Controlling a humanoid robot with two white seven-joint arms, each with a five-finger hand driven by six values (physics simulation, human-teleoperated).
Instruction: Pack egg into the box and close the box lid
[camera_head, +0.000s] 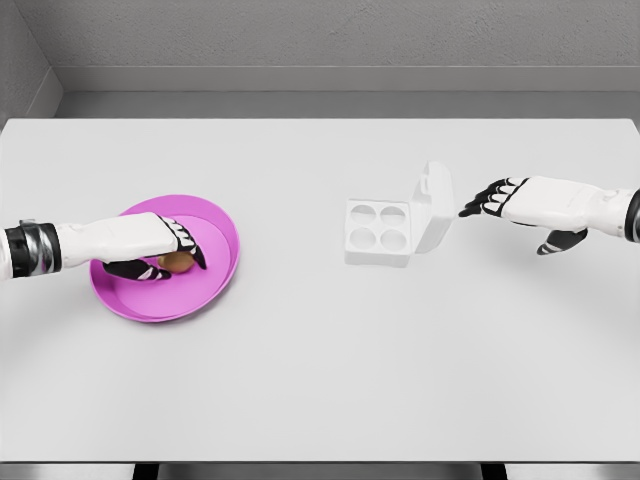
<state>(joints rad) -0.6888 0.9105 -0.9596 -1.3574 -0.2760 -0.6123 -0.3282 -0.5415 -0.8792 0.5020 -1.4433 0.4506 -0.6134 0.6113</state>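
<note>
One brown egg (177, 262) lying in the pink bowl (215, 290), well left of the box (379, 232). Left hand (160, 250) curled over the egg, apparently closing on it; firm grip not certain. Right hand (500, 198) just right of the box's upright lid (434, 207), fingers extended, holding nothing. Step in hand: picking up the egg. Next: lift, carry right, lower into one of four empty cups. No readable writing anywhere.
</note>
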